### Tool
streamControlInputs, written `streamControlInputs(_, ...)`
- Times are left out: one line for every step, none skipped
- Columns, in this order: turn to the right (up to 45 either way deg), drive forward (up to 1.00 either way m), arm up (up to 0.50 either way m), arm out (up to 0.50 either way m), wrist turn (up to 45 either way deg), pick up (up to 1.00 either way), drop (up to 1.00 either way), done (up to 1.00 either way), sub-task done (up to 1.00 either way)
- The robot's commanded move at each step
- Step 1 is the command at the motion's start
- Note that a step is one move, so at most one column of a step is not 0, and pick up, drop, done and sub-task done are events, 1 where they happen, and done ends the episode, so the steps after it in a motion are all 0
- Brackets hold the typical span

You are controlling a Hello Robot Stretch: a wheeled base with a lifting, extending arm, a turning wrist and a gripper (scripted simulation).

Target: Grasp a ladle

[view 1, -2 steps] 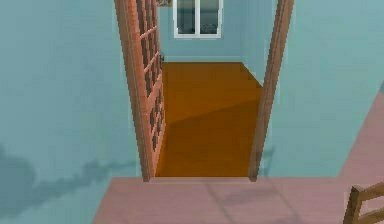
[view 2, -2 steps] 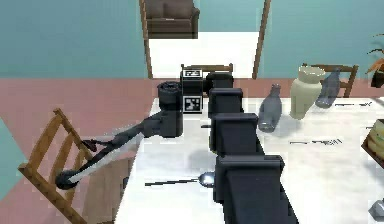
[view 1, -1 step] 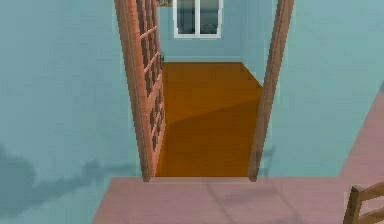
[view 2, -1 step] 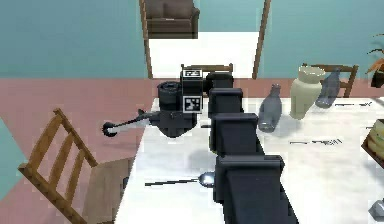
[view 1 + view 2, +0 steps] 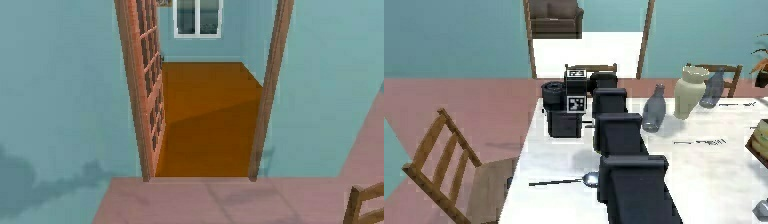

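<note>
Arm side view first: look low at 6 o'clock for the ladle [image 5: 562, 181], lying flat on the white table [image 5: 714, 175], handle toward 9 o'clock, bowl toward 3 o'clock and just beside the arm [image 5: 624, 150]. Probably laid out as part of a table setting, judging by the cutlery [image 5: 696, 142] at 3 o'clock and the grey vase [image 5: 654, 108] and beige vase [image 5: 692, 92] toward 2 o'clock. Reaches well past the ladle: find the gripper [image 5: 554, 98] at 12 o'clock from it, near the table's far edge, at 9 o'clock of the white marker squares [image 5: 576, 88]. Cannot tell whether anything is held, or whether the grip is released or clenched. Seems to call for drawing the arm back toward 6 o'clock before any grasp. Mind the wooden chair [image 5: 444, 165] at 8 o'clock. Forward view: faces a doorway [image 5: 205, 110] at 12 o'clock, away from the table, hence the sideways reach.
</note>
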Motion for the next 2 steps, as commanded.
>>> streamControlInputs(0.0, 0.0, 0.0, 0.0, 27.0, 0.0, 0.0, 0.0, 0.0)
streamControlInputs(0.0, 0.0, -0.28, 0.0, 0.0, 0.0, 0.0, 0.0, 0.0)
